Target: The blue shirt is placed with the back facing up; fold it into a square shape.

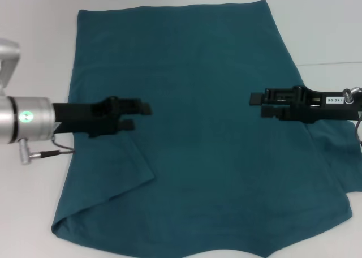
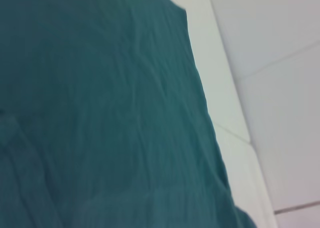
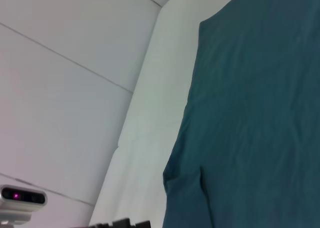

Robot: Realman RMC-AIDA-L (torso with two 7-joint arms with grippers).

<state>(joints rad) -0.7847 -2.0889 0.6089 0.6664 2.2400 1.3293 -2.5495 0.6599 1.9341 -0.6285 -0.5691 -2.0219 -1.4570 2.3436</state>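
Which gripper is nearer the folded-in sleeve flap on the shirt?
Left. The left gripper hovers well above the folded-in flap of the blue shirt. The right gripper hangs across the shirt, over its opposite side.

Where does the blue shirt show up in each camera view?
Head view: the blue shirt fills the middle, under both arms.
Left wrist view: it covers all but one side strip, where white table shows.
Right wrist view: it takes one side, table beside it.
Shared landmark: the shirt's straight edge against the white table.
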